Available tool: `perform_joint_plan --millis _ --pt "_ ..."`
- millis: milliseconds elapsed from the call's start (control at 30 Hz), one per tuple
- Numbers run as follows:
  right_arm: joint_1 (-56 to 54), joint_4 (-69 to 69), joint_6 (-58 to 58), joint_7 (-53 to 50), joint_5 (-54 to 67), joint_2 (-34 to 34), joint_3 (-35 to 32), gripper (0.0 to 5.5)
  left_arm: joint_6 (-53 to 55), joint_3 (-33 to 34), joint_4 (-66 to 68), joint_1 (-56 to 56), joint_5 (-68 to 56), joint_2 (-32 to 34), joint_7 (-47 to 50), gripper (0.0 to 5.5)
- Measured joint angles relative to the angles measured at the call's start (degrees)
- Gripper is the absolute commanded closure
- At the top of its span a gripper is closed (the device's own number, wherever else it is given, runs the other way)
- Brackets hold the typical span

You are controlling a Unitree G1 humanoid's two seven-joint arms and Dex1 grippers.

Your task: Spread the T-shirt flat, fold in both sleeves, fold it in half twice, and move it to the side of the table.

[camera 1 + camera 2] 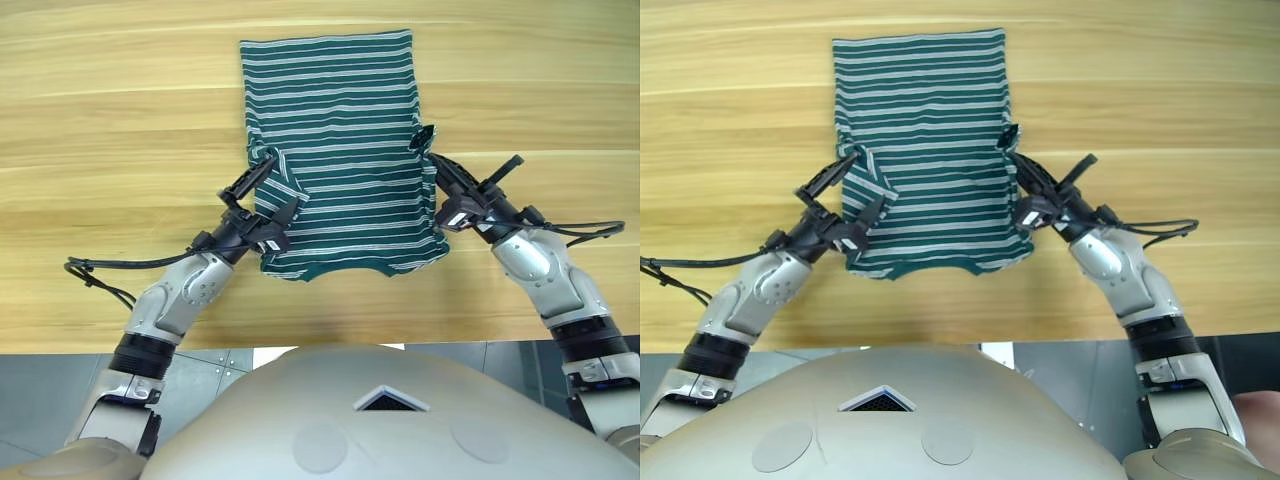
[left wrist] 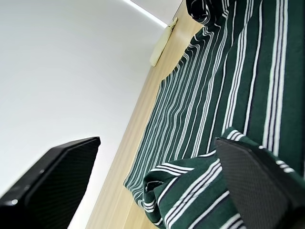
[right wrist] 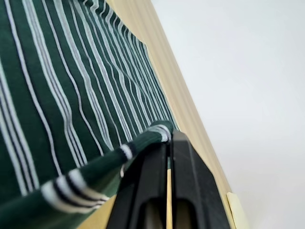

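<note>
T-shirt [image 1: 335, 150] lies lengthwise from the table's [image 1: 100, 150] near edge toward the far edge, between your arms. Left gripper [image 1: 265, 200] sits spread apart at its left border; right gripper [image 1: 428, 150] pinches its right border.

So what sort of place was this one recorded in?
Probably an indoor lab or test room: a plain wooden table carrying a striped T-shirt, grey floor tiles at its near edge, a bare white wall behind.

Bright, even light; faint soft shadows at T-shirt [image 1: 335, 120] edge on table [image 1: 100, 150]; wrist-view backgrounds blown out white.
</note>
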Motion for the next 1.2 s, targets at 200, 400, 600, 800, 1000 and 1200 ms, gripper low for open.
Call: perform_joint_plan --millis 200,400,600,800,1000,1200 --pt "0.1 2.9 -1.0 1.5 -4.0 0.7 2.7 4.94 0.0 -1.0 0.0 -0.2 0.1 -0.2 0.0 1.02" --pt "-1.2 3.6 -1.5 2.7 -4.6 2.8 4.7 3.97 0.0 -1.3 0.0 -0.2 0.1 -0.2 0.0 1.02" --pt "-1.9 3.6 -2.1 3.6 -6.3 4.4 6.6 3.25 0.0 -1.4 0.5 -0.6 0.1 -0.3 0.2 1.02" --pt "-1.0 1.1 -4.9 2.1 6.9 -1.1 -9.1 3.25 1.4 7.8 0.0 2.0 -1.1 5.7 2.3 1.02" --pt "3.1 10.6 -7.4 0.5 -2.1 -8.0 -11.4 3.25 1.2 18.3 -3.8 11.9 -8.6 14.2 -3.4 1.02" --pt "8.2 9.4 -10.1 7.2 -3.1 -11.7 -5.1 3.25 -0.5 10.5 -7.7 18.1 -18.5 18.8 -19.8 1.02"
